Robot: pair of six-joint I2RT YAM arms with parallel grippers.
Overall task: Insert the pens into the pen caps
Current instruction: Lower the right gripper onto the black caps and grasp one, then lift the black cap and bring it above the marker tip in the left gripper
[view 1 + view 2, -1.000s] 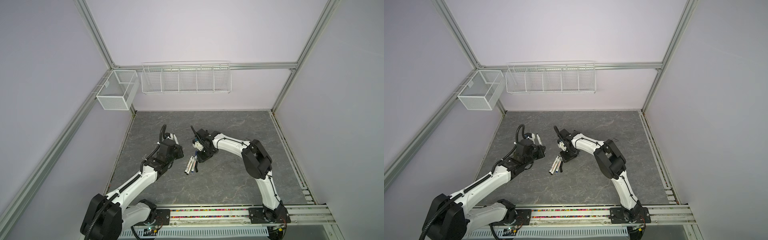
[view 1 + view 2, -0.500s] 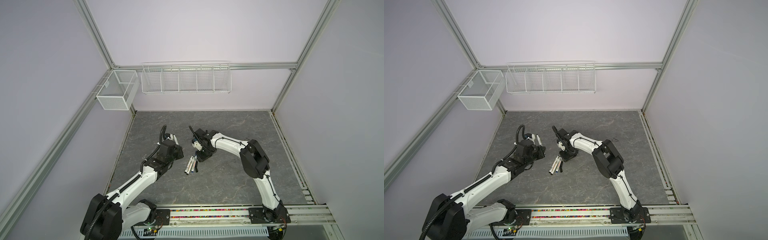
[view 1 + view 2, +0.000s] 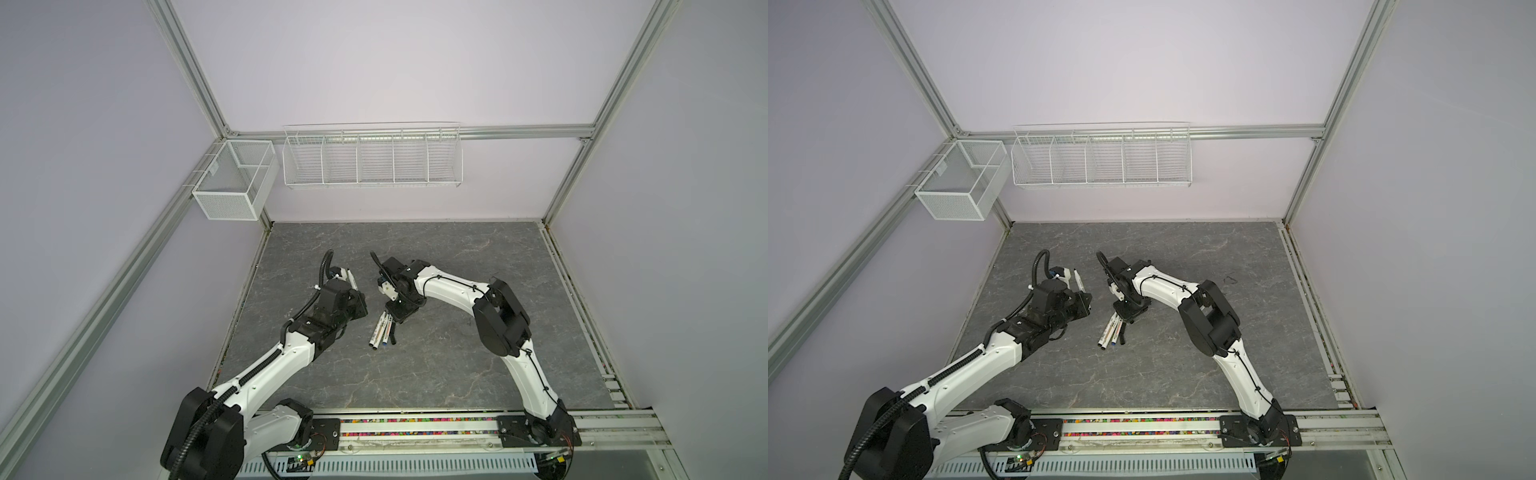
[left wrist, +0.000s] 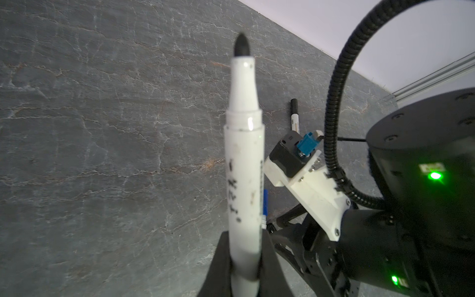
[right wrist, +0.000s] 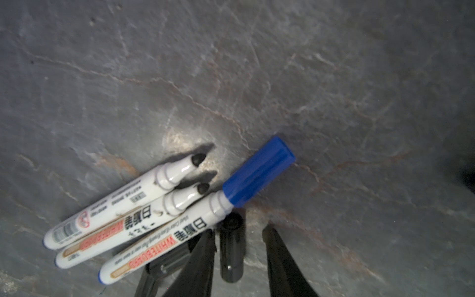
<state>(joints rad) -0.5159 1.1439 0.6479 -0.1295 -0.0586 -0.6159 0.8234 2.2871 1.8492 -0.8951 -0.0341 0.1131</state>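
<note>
Three pens [image 5: 133, 221] down on the mat [image 5: 334, 77], side by side and touching! Two show bare black tips; the third wears the blue cap [image 5: 258, 171], pushed on. In both top views that bundle lies mid-mat, just on the near side of the right gripper [image 3: 400, 321].

Now the right wrist view. The right gripper [image 5: 239, 228] is low over the mat, jaws apart, straddling a black cap [image 5: 231, 252] that lies right beside the blue-capped pen. One finger is close beside it, the other clear of it, so nothing is gripped. A second dark cap [image 5: 167, 263] peeks out under one finger, mostly hidden.

Over to the left gripper [image 4: 244, 259]: clenched low on the barrel of the held pen [image 4: 244, 159], black tip bare and pointing away from the wrist. In a top view the held pen [image 3: 1079, 281] rides above the mat, well apart from the bundle.

One more, a far pen [image 4: 295, 117] with a black end, lies on the mat beyond the right arm's camera [image 4: 290, 156].
</note>
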